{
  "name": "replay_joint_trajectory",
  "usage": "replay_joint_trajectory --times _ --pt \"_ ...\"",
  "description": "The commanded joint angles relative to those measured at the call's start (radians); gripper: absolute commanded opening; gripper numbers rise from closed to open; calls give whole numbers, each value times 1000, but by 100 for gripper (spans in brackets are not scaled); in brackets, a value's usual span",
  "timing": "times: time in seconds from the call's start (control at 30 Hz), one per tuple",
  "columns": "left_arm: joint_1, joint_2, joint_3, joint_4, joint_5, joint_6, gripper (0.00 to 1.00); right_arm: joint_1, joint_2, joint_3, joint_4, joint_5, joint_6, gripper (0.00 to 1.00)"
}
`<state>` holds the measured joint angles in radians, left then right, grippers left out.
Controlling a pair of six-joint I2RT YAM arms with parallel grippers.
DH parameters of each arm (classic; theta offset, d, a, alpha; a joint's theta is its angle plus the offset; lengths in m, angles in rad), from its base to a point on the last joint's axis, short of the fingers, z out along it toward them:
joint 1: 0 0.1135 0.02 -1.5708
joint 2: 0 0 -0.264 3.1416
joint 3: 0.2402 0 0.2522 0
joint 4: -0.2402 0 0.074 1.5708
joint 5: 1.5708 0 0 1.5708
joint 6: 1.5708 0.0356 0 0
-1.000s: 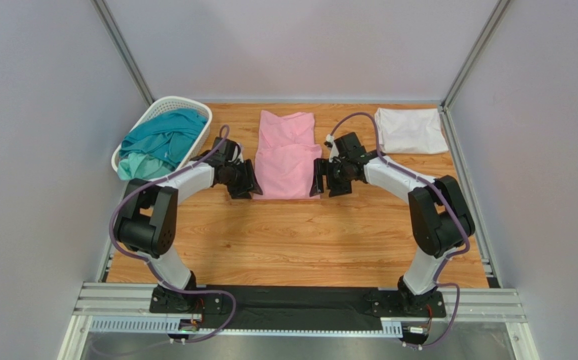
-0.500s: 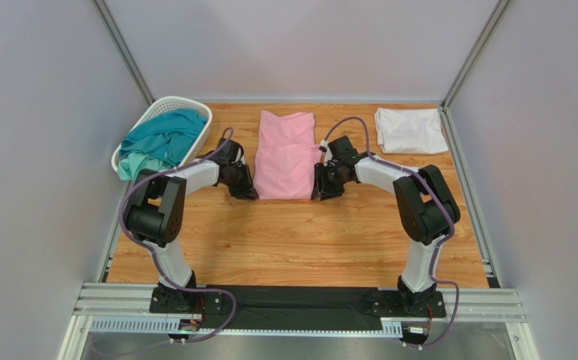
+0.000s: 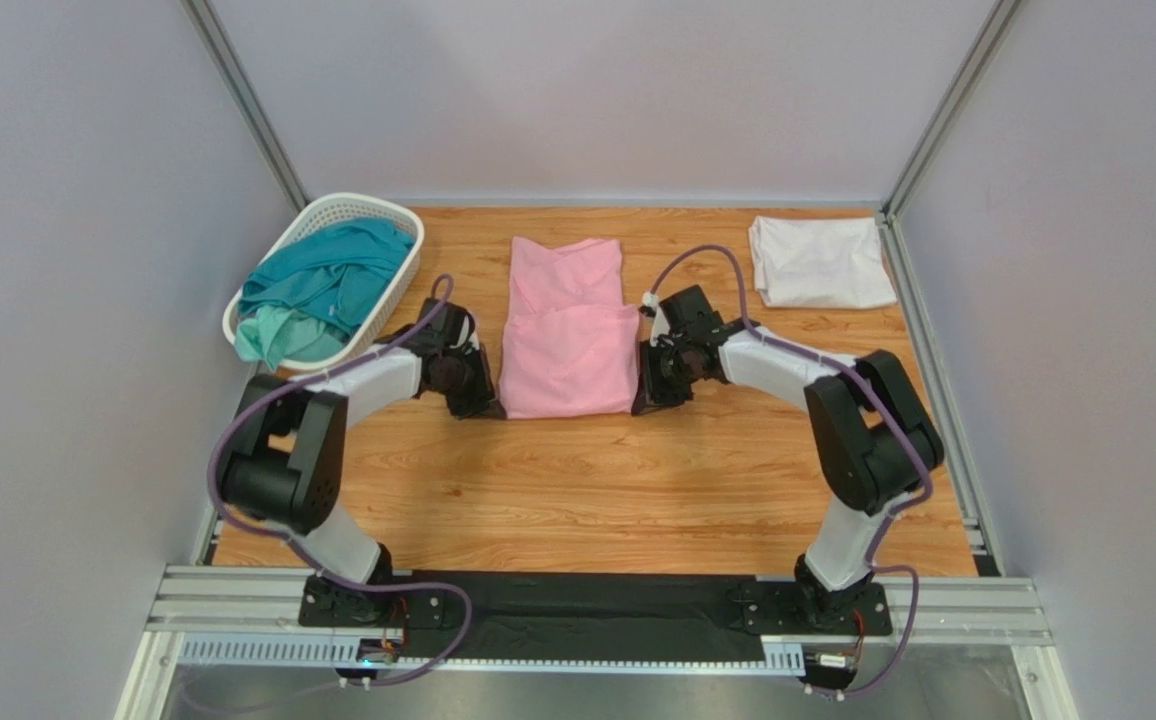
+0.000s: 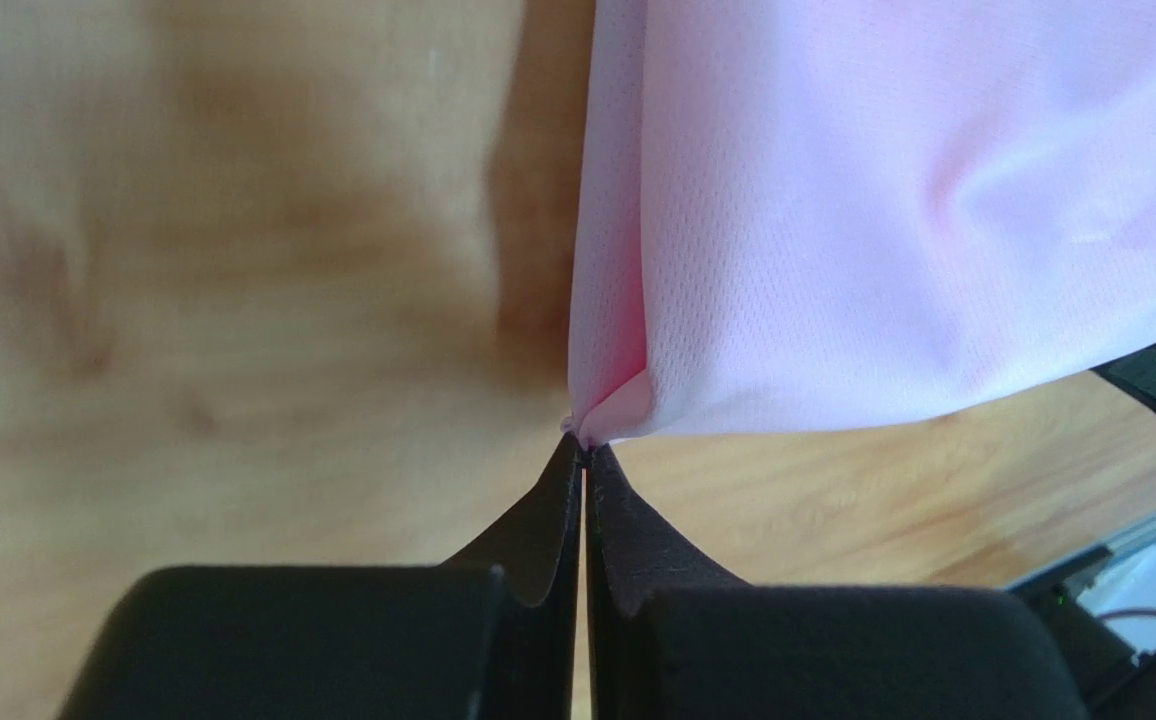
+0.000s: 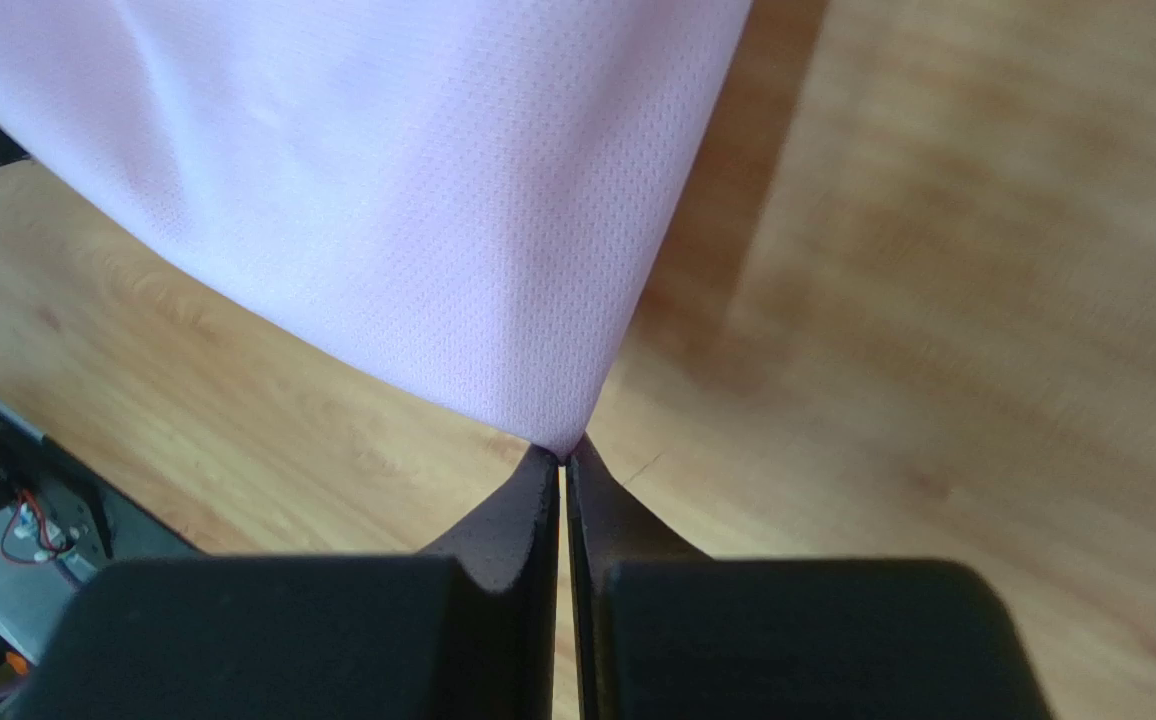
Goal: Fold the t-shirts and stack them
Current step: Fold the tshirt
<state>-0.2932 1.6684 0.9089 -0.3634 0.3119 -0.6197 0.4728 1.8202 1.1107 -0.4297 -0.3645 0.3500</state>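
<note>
A light pink t-shirt (image 3: 562, 330) lies partly folded at the middle of the wooden table. My left gripper (image 3: 482, 402) is shut on its near left corner, and the pinched pink t-shirt corner (image 4: 610, 413) shows at the left gripper (image 4: 584, 447) tips. My right gripper (image 3: 644, 399) is shut on the near right corner; the pink cloth (image 5: 434, 195) meets the right gripper (image 5: 563, 450) tips. A folded white t-shirt (image 3: 822, 261) lies at the back right. A teal t-shirt (image 3: 321, 285) is heaped in the basket.
The white lattice basket (image 3: 332, 215) stands at the back left against the wall. Metal frame posts and grey walls close in the table on three sides. Bare wood (image 3: 599, 480) stretches between the pink shirt and the arm bases.
Both grippers have shut on the pink shirt's near corners and drawn them toward the arm bases; the shirt's near edge has shifted with them.
</note>
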Motion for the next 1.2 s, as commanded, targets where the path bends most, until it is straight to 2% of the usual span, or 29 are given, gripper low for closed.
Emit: replay_joint_trajectory --times 0.0,0.23,0.33,0.47,0.67,0.87,1.0,1.17 --pt "-7 -183 -97 -17 9 0 0 30 -180 -81 -9 -24 18 0" --pt "-52 -567 -199 -138 -46 -43 0 109 -442 -115 -233 -115 1 0" --pt "-52 -724 -203 -184 -65 -72 0 109 -516 -88 -300 -169 -20 0" --pt "-52 -846 -162 -213 -100 -74 0 98 -562 -45 -316 -267 -26 0" --pt "-52 -822 -64 -233 -166 -77 0 34 -559 -17 -307 -386 -26 0" --pt "-52 -693 45 -172 -217 -74 0 -65 -512 -35 -201 -479 12 0" --pt "-52 -555 100 -119 -201 -71 0 -109 -446 -34 -165 -466 17 0" --pt "-50 -408 191 -63 -246 -60 0 -155 -359 17 -142 -357 10 0"
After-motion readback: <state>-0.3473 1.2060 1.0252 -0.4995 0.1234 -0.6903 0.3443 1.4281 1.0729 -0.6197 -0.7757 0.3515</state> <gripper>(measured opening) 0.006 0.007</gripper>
